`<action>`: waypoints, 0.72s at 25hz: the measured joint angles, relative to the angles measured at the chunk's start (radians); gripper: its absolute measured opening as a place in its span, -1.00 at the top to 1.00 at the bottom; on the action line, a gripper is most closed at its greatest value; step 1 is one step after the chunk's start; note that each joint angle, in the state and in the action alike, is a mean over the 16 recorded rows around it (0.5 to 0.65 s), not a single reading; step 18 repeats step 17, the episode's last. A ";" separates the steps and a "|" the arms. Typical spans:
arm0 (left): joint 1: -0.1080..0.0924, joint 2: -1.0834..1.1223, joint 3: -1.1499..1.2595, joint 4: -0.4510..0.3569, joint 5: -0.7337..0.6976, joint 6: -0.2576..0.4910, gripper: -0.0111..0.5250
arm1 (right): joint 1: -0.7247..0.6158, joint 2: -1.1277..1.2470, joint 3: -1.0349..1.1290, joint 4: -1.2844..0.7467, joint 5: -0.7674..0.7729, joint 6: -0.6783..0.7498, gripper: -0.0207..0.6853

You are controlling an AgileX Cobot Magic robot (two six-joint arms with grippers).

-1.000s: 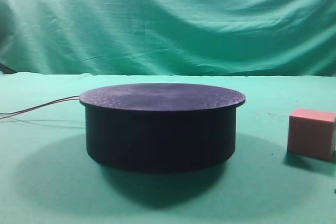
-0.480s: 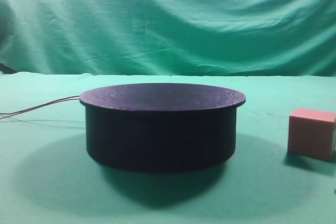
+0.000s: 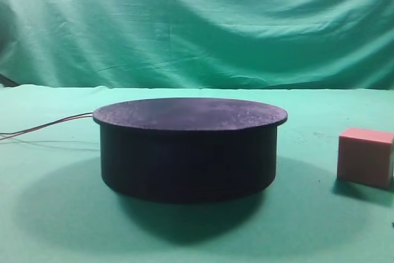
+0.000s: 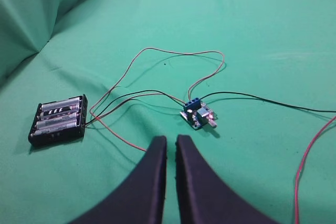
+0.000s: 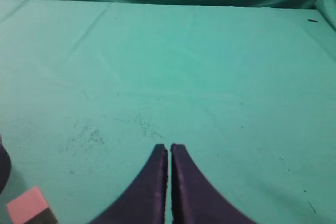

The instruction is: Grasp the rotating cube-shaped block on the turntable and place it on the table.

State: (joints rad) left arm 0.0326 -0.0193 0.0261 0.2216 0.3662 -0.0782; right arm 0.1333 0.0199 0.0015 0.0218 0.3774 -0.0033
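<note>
both sets of fingers pressed together, empty: left [image 4: 168, 145] over the battery pack [image 4: 58, 119] and controller board [image 4: 197, 115], right [image 5: 169, 153] over bare table [image 5: 210, 77]. cube-shaped block [image 3: 365, 156] sits on the cloth right of the turntable [image 3: 188, 146], apart from it. looks placed to us; we keep clear, no bumping it.

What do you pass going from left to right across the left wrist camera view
battery holder → left gripper → small circuit board → red wire at the right edge, all over the green table.
</note>
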 joint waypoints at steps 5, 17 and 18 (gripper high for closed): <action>0.000 0.000 0.000 0.000 0.000 0.000 0.96 | -0.006 -0.029 0.024 0.001 -0.001 0.001 0.94; 0.000 0.000 0.000 0.000 0.000 0.000 0.96 | -0.006 -0.030 0.025 0.001 -0.002 0.002 0.94; 0.000 0.000 0.000 0.000 0.000 0.000 0.96 | -0.006 -0.030 0.025 0.001 -0.002 0.002 0.94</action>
